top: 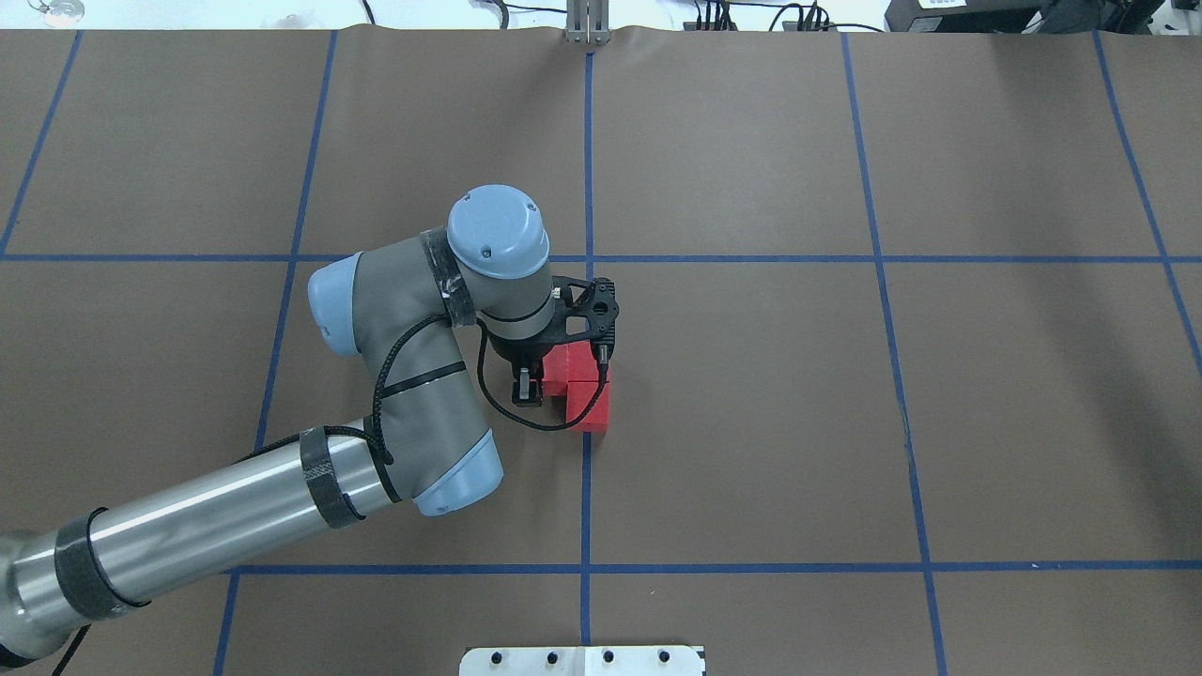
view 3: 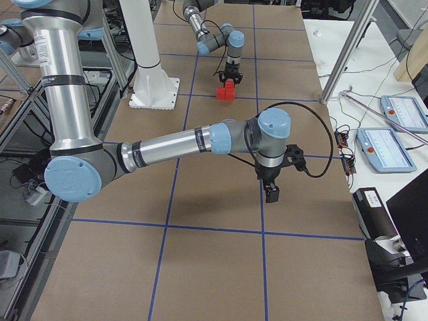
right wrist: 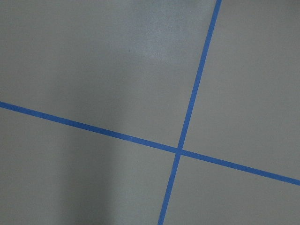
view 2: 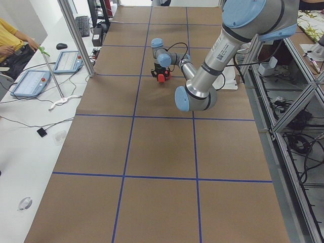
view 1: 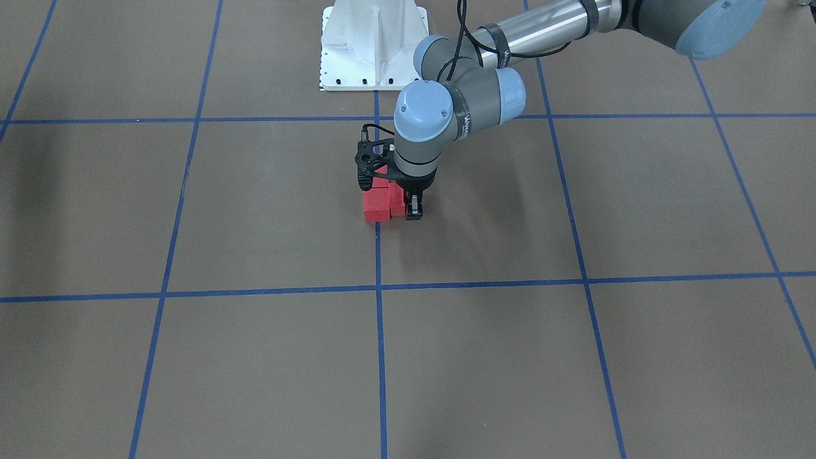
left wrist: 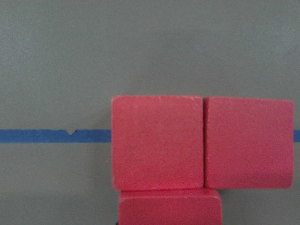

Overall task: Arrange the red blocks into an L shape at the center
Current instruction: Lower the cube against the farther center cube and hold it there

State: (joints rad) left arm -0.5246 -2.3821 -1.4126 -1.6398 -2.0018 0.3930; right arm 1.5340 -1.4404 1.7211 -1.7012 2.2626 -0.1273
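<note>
Two red blocks (top: 584, 392) lie flush on the brown floor and a third is held just above it, in an L, on a blue tape line (top: 586, 488) near the middle; they also show in the front view (view 1: 376, 204). In the left wrist view two blocks (left wrist: 157, 140) sit side by side on the line, and the third (left wrist: 168, 206) is against them at the bottom edge. My left gripper (top: 549, 380) stands straight down over that third block with its jaws around it, one finger (view 1: 414, 208) against its side. My right gripper (view 3: 271, 194) hovers far away over bare floor; I cannot tell if it is open.
The white robot base (view 1: 373, 44) stands behind the blocks. Blue tape lines divide the brown floor into large squares. The right wrist view shows only a tape crossing (right wrist: 178, 150). Side tables hold operator tablets (view 3: 391, 144) and cables.
</note>
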